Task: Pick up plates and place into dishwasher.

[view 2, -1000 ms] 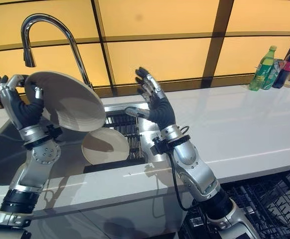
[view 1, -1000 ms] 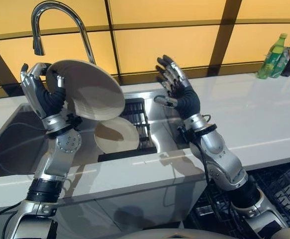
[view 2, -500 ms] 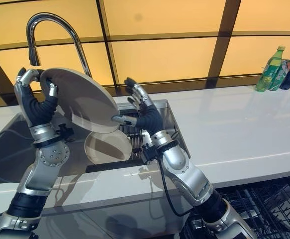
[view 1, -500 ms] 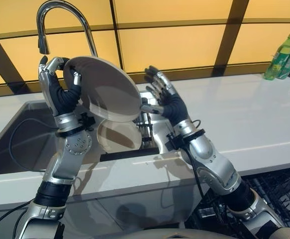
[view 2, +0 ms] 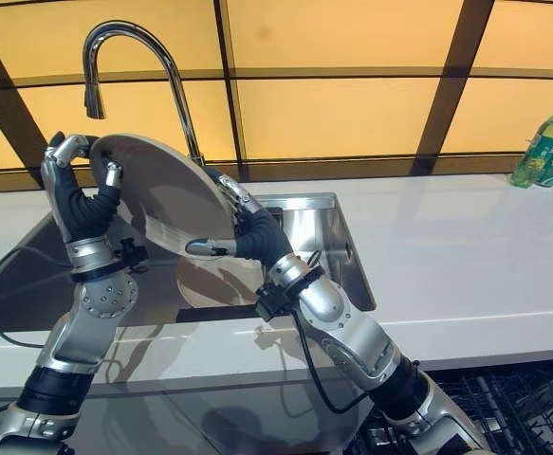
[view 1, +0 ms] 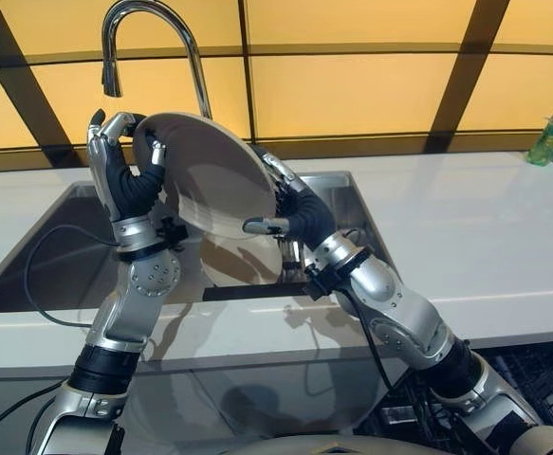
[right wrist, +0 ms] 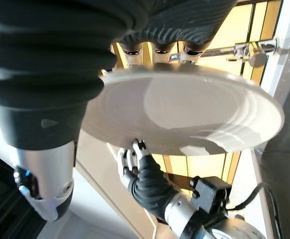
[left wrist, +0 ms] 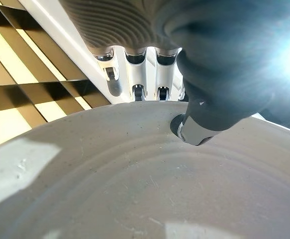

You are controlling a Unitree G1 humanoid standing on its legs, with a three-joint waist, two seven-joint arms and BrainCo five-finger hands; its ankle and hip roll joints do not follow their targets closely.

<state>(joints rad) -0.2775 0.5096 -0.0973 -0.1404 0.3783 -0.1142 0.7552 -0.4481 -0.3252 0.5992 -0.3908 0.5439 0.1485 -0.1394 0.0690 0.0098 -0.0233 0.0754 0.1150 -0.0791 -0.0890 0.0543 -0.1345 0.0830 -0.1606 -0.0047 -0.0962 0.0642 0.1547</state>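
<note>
While held tilted above the sink [view 1: 29, 256], grey plate [view 1: 210, 175] pinched at its rim by left hand [view 1: 115, 175], thumb on the face, fingers behind. Right hand [view 1: 290, 213] at the opposite rim, thumb in front of the face near the lower edge, fingers behind the plate; grasp not complete, fingers not visibly curled round. Second plate [view 1: 243, 265] lying in the sink below, beside a dark rack. Faucet [view 1: 153, 38] close behind the raised plate.

Right eye view: same arrangement; bottle [view 2: 540, 142] far off on the tabletop [view 2: 466, 237]; dishwasher rack [view 2: 518, 417] low at the robot's right.

Left wrist view: thumb tip pressed on the plate face near the rim, fingers past the edge. Narrow purchase only.

Right wrist view: plate rim lying across the fingers, thumb apart and well below.

Risks, as judged: plate slipping during handover if left releases before right closes; drop onto the second plate, chipping both; rim striking the faucet on any swing.
</note>
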